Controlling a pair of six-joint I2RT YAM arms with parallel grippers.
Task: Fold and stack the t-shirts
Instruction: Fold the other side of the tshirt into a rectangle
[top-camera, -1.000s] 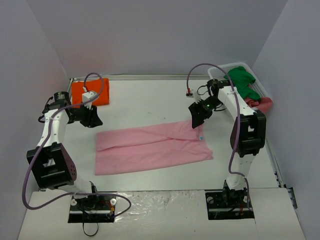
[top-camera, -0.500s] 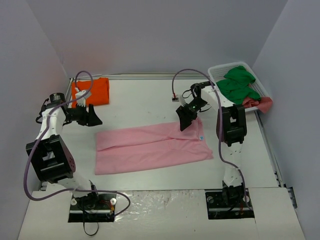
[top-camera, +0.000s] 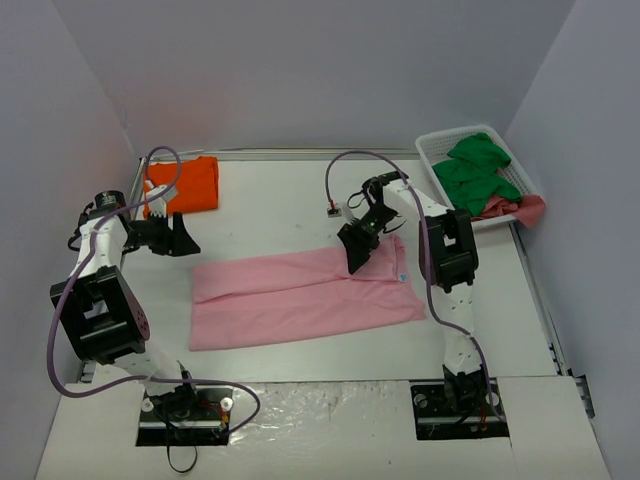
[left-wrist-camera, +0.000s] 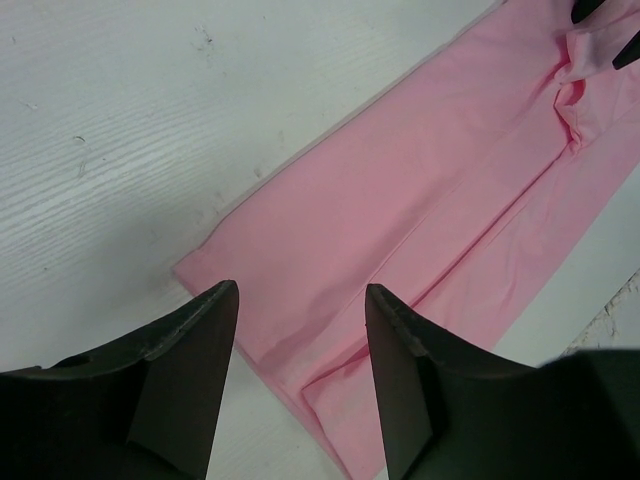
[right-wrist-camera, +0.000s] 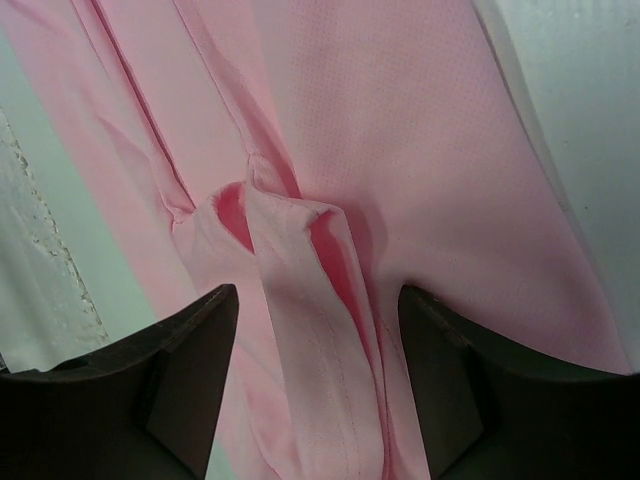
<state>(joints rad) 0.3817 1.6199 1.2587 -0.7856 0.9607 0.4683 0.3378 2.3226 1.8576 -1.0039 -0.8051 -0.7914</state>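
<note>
While lying flat as an already lengthwise-folded strip across the middle of the white table (top-camera: 280, 205), running left to right: pink t-shirt (top-camera: 300, 295). Hovering near its left end, well above the table, with the left gripper (left-wrist-camera: 298, 290), jaws parted, gripping nothing, no cloth between the fingers. Probably lining up on that end for a pinch.

Hanging over the far edge near the right end with the right gripper (right-wrist-camera: 318, 295), jaws spread wide on either side of a raised pleat (right-wrist-camera: 290, 250) of pink cloth, not clamping it. Seemingly straddling the pleat so as to grab there. Judging both arms to be setting up for a crosswise fold, one at each end.

Sitting folded in the far left corner, well apart from the pink one: orange t-shirt (top-camera: 185, 185), presumably waiting as the stack base.

Standing at the far right: white slatted basket (top-camera: 428, 150), holding a crumpled green garment (top-camera: 475, 170), with a reddish-pink cloth (top-camera: 515, 208) spilling over its near right rim. Not seeing anything underneath.
</note>
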